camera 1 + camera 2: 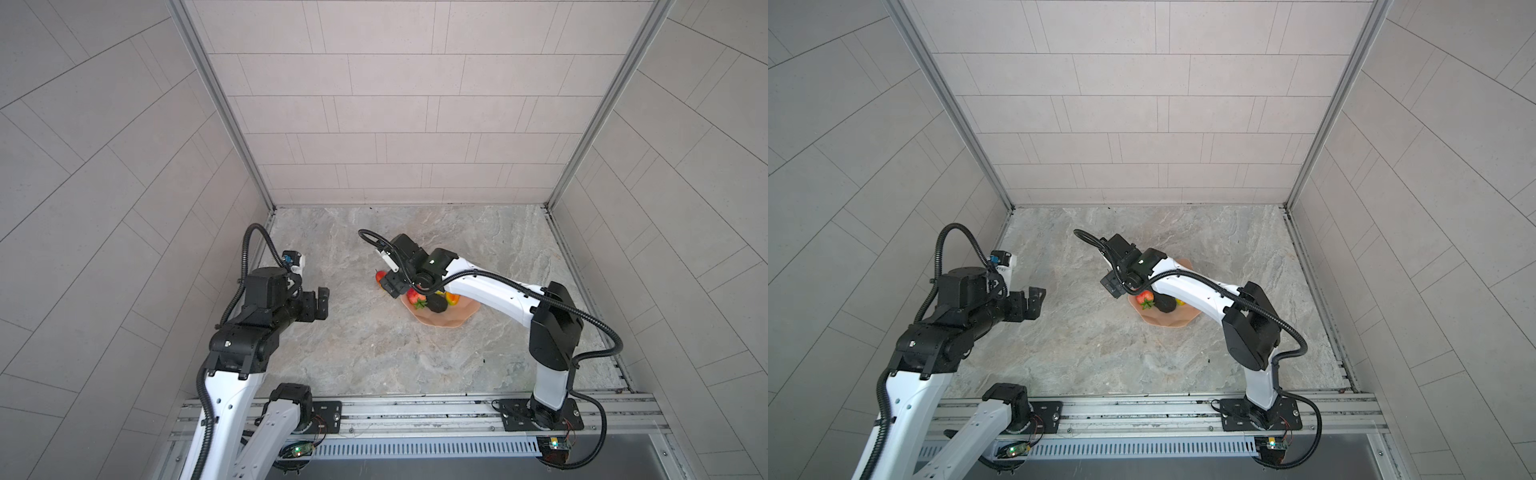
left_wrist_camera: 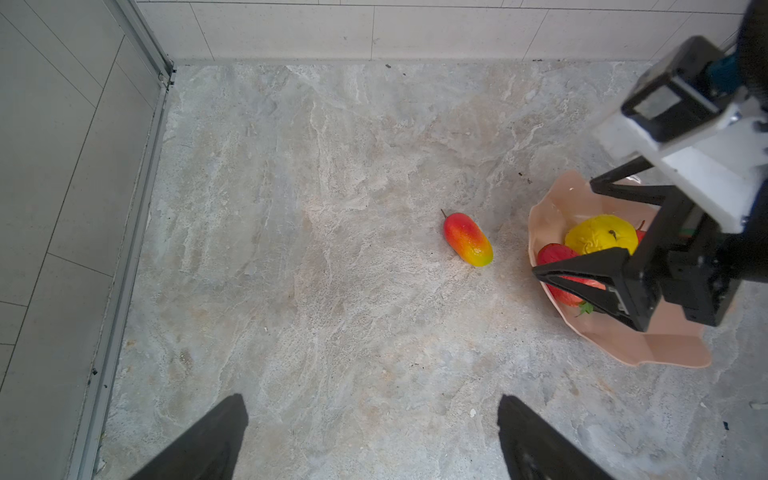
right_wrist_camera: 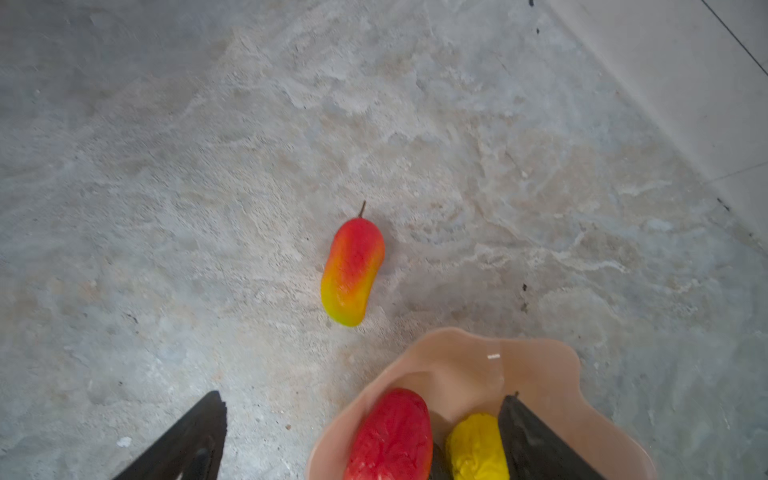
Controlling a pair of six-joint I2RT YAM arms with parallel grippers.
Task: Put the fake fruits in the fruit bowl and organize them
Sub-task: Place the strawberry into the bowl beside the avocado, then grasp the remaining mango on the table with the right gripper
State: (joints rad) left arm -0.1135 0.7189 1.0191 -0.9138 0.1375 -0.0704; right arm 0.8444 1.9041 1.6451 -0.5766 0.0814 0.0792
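Observation:
The peach-pink fruit bowl [image 1: 455, 322] [image 1: 1173, 323] holds a red strawberry [image 1: 414, 297] [image 3: 390, 436], a dark avocado [image 1: 437, 306], a lumpy yellow fruit [image 2: 600, 235] [image 3: 476, 449] and a red-yellow mango [image 1: 452, 297]. Another red-yellow mango [image 1: 380, 276] [image 2: 467, 239] [image 3: 353, 270] lies on the table just left of the bowl. My right gripper [image 1: 392, 286] [image 3: 362, 397] hangs open over the bowl's left rim. One finger is above the bowl and one above the table, and it grips nothing. My left gripper [image 1: 322, 303] [image 2: 372, 401] is open and empty, well left of the fruit.
The marble-patterned tabletop [image 1: 374, 353] is enclosed by tiled walls on three sides, with a metal corner rail [image 2: 124, 208] on the left. The arms' base rail [image 1: 415, 411] runs along the front edge. The right arm [image 1: 490, 291] covers the bowl's far side.

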